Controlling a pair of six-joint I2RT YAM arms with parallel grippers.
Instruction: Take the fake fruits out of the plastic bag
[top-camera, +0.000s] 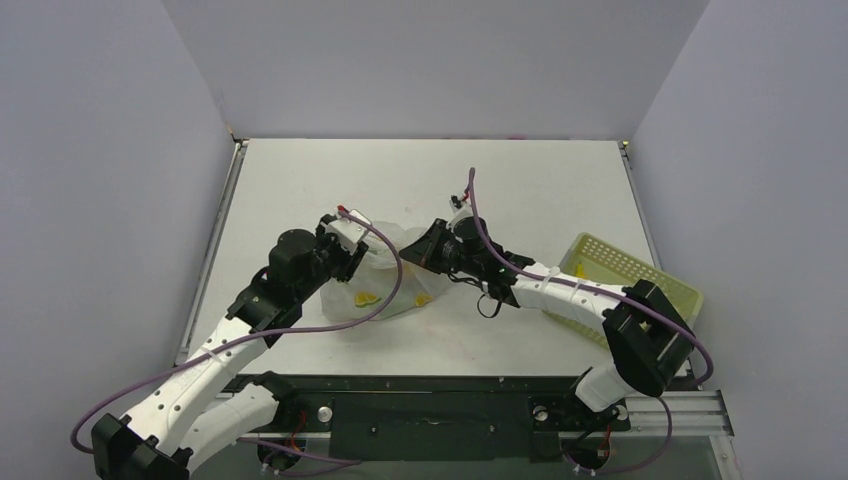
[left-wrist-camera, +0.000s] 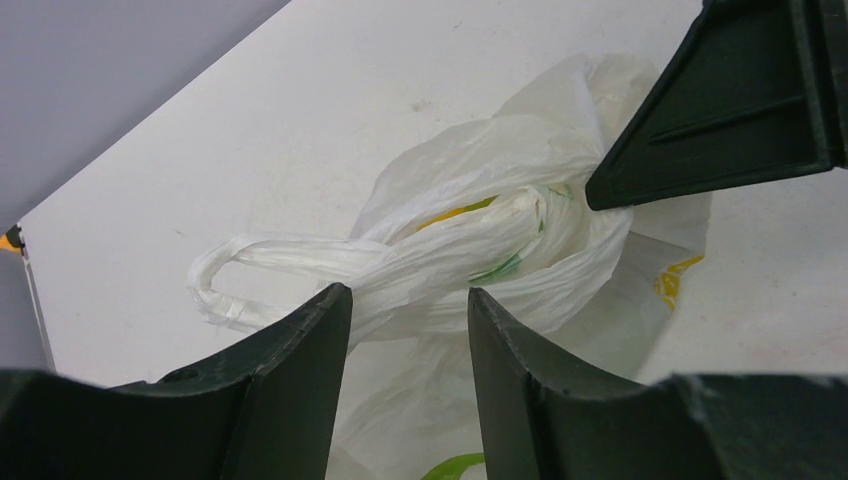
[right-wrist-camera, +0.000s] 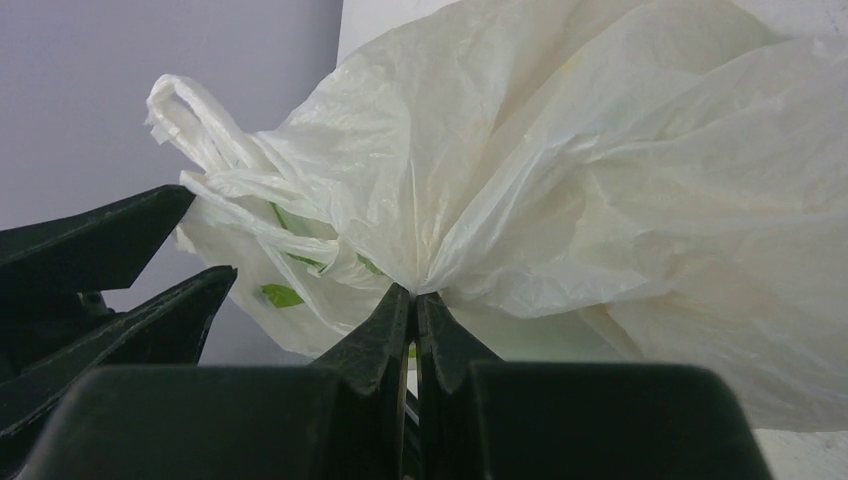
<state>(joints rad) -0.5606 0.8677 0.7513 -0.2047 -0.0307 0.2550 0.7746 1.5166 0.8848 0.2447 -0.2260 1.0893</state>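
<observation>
White counter (top-camera: 540, 190) carries the whole scene, with both arms reaching from their bases at its near edge in toward the middle. On the left, the left tool (left-wrist-camera: 405, 295) has its two dark fingers parted, straddling the twisted neck of the thin, crinkly, translucent white plastic bag (top-camera: 385, 290). Film lies across the gap at the tips, but the fingers do not clamp it. One loop handle (left-wrist-camera: 215, 280) sticks out in the air beside that tool. Facing it from the other side, the right tool (right-wrist-camera: 415, 295) is fully closed, its tips pinching a fold of the bag's film and drawing the plastic into gathered creases. The bag is held up over the counter between the two tools. The yellow and green patches on it are lemon slices printed on the plastic. Further right, well apart from the bag, a pale yellow-green perforated plastic basket (top-camera: 640, 275) stands under the right arm.
</observation>
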